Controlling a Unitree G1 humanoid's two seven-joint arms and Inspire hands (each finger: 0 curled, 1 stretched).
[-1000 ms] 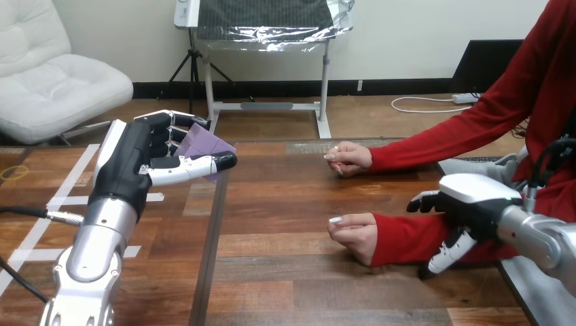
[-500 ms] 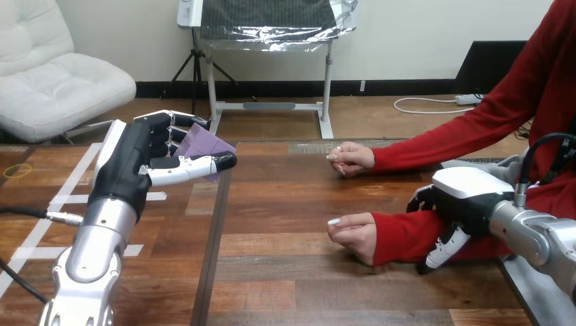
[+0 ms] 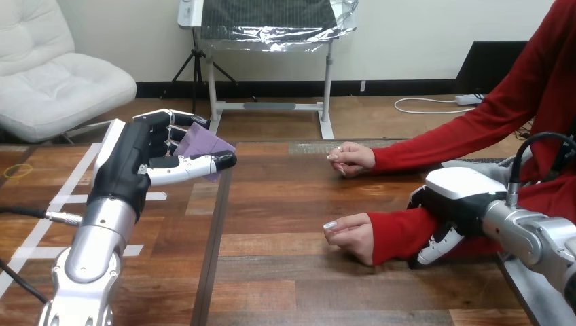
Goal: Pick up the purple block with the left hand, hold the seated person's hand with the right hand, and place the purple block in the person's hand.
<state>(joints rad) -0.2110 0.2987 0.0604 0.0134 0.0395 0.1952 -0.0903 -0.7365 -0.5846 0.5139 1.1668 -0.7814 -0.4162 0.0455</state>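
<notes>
Left hand: raised above the left part of the table, fingers and thumb curled round the purple block; pose and place match those of a second ago.

Purple block: pinched in the left hand between thumb and fingers, off the table and well apart from both of the person's hands; it has not moved.

Right hand: at the view's right, lying over the red sleeve of the person's nearer arm, just behind the wrist. Whether it clasps that forearm or only rests against it, I cannot tell.

Person's nearer hand: on the table in a loose fist, knuckles toward the left hand, nothing in it; almost where it was, a touch further left.

Person's farther hand: resting on the table further back, loosely closed, unchanged.

Change: over the last second the right hand has shifted only slightly leftward, staying over the forearm near the wrist, and has closed a little.
</notes>
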